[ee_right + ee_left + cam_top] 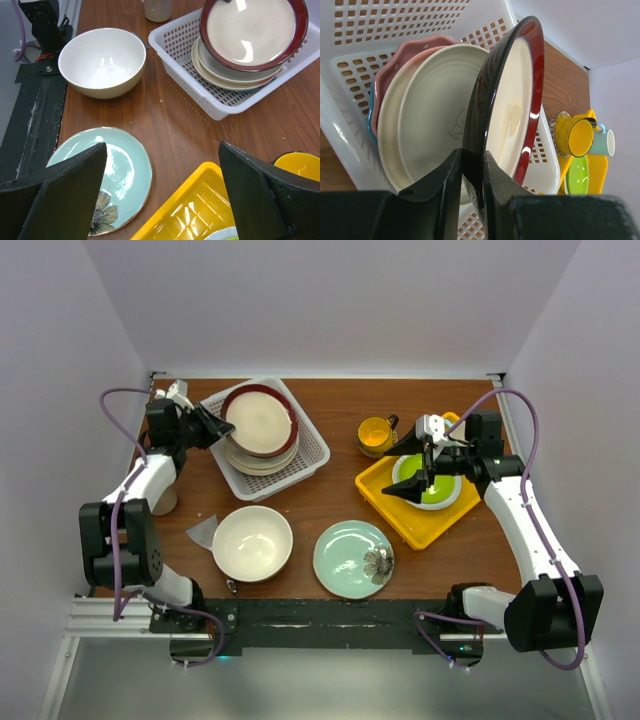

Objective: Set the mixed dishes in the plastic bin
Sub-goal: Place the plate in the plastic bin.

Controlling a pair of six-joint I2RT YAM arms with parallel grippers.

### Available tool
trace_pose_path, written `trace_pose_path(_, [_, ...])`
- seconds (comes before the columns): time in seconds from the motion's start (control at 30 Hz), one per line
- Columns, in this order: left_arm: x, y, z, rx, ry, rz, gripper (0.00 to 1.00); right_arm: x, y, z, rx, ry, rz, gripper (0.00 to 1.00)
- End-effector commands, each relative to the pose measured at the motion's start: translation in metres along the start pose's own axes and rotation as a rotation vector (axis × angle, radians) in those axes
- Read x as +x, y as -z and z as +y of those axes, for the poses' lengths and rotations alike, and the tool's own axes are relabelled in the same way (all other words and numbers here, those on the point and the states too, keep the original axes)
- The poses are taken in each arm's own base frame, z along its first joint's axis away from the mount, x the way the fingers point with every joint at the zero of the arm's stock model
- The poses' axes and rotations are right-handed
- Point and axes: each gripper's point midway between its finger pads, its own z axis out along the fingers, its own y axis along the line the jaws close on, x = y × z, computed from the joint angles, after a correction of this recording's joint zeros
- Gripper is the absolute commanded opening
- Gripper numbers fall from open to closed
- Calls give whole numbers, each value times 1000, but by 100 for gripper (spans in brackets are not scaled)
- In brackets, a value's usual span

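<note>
left gripper (472, 165) is pinching the rim of the red bowl (512, 110) over plates (430, 115) in the bin (395, 30); releasing off-centre is risking a slide or chip. right gripper (162, 150) is gaping, empty.

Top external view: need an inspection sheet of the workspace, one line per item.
Surface: wooden table, no spills seen.
Job's things: red-rimmed bowl atop plate stack in white plastic bin; large cream bowl and yellow mug outside on the table.
Clutter: lime-green plate on yellow tray; mint flower plate.
Grippers: left gripper shut on the red-rimmed bowl's rim; right gripper open above the tray.
Cables: purple cables loop off both arms.
Surroundings: white walls.
</note>
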Motion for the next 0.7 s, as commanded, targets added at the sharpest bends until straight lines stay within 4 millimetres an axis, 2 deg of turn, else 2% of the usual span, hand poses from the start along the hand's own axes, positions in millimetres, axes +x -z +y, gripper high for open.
trace_pose_path(0.0, [-57,2,-53,193,-99,-124,0,-1,0,0,-12,1,-20,97])
trace_pose_path(0.33, [-46,-11,-35,161,-87,-75,1,0,-1,0,-14,-3,-18,97])
trace_pose_path(0.4, [-44,-13,-31,153,-85,-62,11,0,0,-1,-11,0,-17,97])
trace_pose_path(0.5, [-42,-15,-26,134,-86,-48,19,0,0,-1,-11,2,-17,97])
trace_pose_path(0.67, [-43,-18,-17,84,-100,-49,28,-1,0,-1,-11,5,-17,97])
